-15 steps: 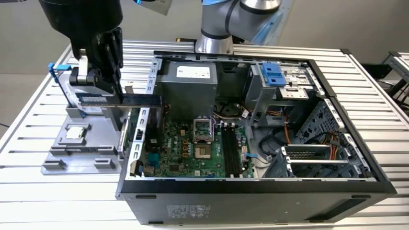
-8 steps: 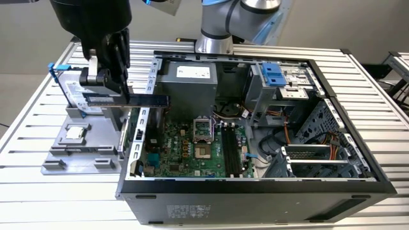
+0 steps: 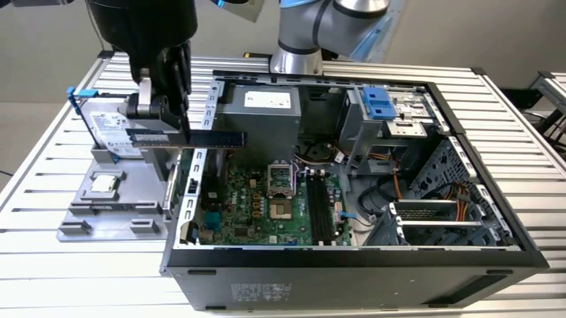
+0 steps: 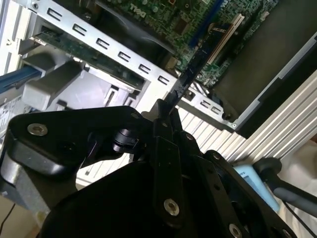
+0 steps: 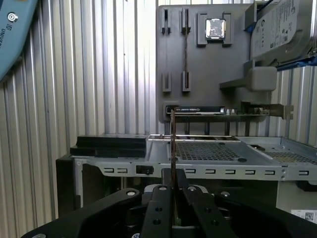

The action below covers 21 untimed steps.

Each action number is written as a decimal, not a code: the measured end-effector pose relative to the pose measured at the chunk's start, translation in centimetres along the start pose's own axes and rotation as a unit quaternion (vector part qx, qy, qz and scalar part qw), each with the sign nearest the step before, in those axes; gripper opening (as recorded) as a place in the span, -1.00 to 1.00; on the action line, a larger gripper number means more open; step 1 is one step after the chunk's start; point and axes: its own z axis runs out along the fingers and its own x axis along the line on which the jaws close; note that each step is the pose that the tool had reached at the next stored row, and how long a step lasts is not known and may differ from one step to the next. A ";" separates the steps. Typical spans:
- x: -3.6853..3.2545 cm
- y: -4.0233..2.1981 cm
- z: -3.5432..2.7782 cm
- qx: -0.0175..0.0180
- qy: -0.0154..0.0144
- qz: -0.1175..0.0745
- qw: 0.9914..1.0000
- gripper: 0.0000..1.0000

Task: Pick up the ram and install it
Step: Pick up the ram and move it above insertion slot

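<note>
The claw (image 3: 164, 126) is clenched on one ram stick (image 3: 217, 138), holding it level and on edge above the open computer case (image 3: 354, 258), over its wall on the exterior view's left and clear of the board below. I'd judge the stick light, stiff and thin, easy to crack or scuff at its contacts, and best pinched across its flat faces. I count two sticks, one case, and one hard drive (image 3: 111, 129) and one processor (image 3: 105, 184) on the gray tray (image 3: 115, 215).

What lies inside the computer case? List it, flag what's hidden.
Inside the computer case: a green motherboard, black slot strips, a grey power supply and cables. The drive cage covers whatever lies beneath it. The pincer holds the ram at the case's edge.
</note>
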 end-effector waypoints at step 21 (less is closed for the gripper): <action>-0.05 -3.35 0.04 0.000 0.000 0.000 1.000 -1.00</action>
